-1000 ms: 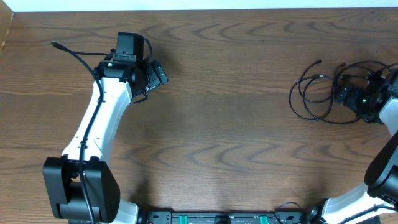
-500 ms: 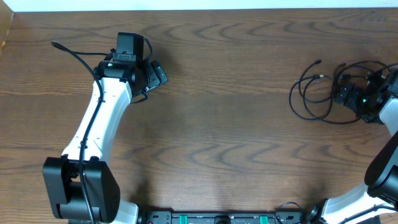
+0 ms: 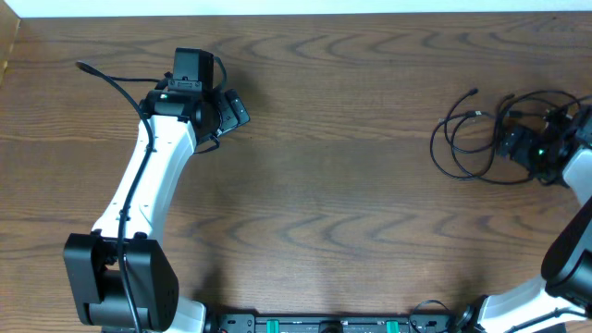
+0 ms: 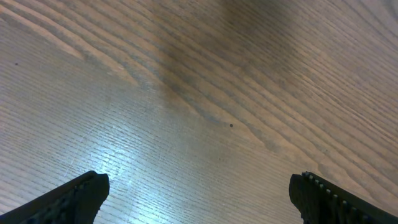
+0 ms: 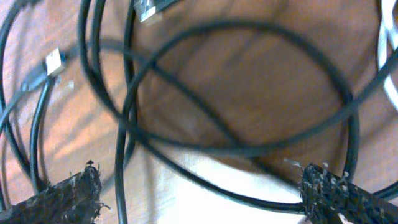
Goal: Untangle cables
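Nothing moved. Left gripper (image 4: 199,183), fingers apart, over the wooden desk (image 3: 351,185); right gripper (image 5: 200,174), fingers apart, above cables (image 5: 356,127) at right edge.

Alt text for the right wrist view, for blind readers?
Close-up: black cables loop and cross on the wooden table, above the right gripper's open fingertips at the bottom corners. A plug end lies upper left; a white cord edges the right.

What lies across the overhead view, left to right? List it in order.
left arm → left gripper, open over bare wood → bare stretch of table → cables → right gripper, open over the tangle's right part
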Robot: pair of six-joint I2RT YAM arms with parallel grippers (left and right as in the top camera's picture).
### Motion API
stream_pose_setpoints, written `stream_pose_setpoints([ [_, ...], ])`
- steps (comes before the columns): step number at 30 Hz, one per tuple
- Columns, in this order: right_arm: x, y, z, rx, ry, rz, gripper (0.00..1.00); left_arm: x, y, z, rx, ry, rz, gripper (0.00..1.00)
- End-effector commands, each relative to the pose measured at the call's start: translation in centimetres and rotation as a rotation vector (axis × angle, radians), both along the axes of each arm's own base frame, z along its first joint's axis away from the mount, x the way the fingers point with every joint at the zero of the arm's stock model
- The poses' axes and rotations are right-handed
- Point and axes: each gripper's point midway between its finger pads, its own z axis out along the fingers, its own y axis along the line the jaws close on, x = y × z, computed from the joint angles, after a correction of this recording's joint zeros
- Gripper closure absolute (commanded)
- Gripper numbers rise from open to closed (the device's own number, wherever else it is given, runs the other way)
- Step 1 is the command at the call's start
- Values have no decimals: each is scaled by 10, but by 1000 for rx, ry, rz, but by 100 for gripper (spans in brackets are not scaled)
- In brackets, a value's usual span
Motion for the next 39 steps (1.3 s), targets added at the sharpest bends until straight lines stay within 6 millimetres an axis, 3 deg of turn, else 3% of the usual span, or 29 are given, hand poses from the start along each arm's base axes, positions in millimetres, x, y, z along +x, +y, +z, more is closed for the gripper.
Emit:
stream_pose_setpoints([
  [1,-15,9,16,-27,-26,13,1,-2,3,-8,11,23,5,2],
  [3,-27,16,16,-26,-25,14,1,-2,3,-8,11,23,5,2],
  [8,-83,46,3,-9,6,13,1,-2,3,-8,11,23,5,2],
  [12,-138,77,-31,35,86,14,1,-2,3,-8,11,23,5,2],
  [22,-244,135,-97,162,313,13,1,-2,3,-8,11,23,5,2],
  [24,-249,139,-103,167,288,-3,1,-2,3,-8,11,23,5,2],
  [28,-234,131,-98,133,219,-12,1,-2,3,-8,11,23,5,2],
  [39,-218,122,-85,77,118,-11,1,-2,3,-8,11,23,5,2],
])
